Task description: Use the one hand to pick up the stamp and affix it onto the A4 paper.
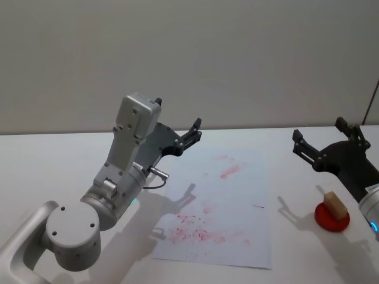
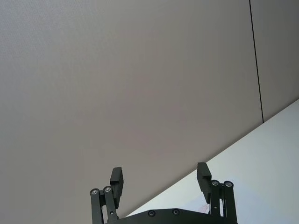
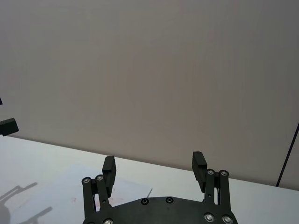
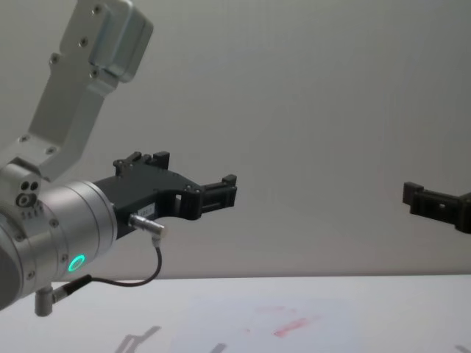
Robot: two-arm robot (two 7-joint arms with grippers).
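The right gripper [image 1: 317,131] is hanging wide open and empty above the table's [image 1: 59,154] right side; the stamp [image 1: 334,204] is standing below it on a red ink pad [image 1: 323,220], apart from the fingers; a clean pickup is probably calling for tipping the wrist down, straddling the block squarely and closing evenly; the A4 paper [image 1: 237,195] is lying to the left; the left gripper [image 1: 194,130] is idling open above its far corner.
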